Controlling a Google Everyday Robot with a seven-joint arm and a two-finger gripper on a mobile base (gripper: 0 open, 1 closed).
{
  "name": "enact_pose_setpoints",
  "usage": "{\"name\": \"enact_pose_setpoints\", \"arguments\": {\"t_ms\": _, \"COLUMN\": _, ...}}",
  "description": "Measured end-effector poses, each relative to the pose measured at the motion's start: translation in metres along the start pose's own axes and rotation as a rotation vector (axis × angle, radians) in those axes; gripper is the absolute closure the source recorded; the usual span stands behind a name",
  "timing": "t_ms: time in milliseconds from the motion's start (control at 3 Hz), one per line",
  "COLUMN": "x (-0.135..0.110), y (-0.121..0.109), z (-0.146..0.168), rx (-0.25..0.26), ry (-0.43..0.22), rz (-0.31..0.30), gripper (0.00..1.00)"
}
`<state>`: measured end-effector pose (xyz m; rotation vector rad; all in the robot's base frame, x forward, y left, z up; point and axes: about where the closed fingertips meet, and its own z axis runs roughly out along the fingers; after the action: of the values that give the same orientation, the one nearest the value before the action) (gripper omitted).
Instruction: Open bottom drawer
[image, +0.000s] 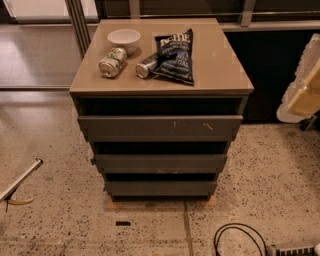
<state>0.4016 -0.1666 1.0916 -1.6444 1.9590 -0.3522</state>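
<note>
The grey cabinet (160, 80) stands in the middle of the camera view with three handleless drawers. The bottom drawer (160, 188) is the smallest-looking, with a plain dark grey front; it sits in line with the others, with a dark gap above it. The middle drawer (160, 163) and the scratched top drawer (160, 128) are above it. My gripper (302, 90) shows as a white and pale yellow shape at the right edge, well to the right of the cabinet, about level with its top and far from the bottom drawer.
On the cabinet top lie a white bowl (124, 39), two cans (112, 62) (147, 65) and a dark chip bag (175, 55). A black cable (240, 239) loops on the floor at front right. A thin pale bar (20, 182) juts in at the left.
</note>
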Motion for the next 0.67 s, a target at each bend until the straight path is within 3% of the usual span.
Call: {"name": "enact_pose_setpoints", "arguments": {"t_ms": 667, "x": 0.0000, "y": 0.0000, "z": 0.0000, "rx": 0.000, "ry": 0.000, "rz": 0.000, "gripper": 0.00}}
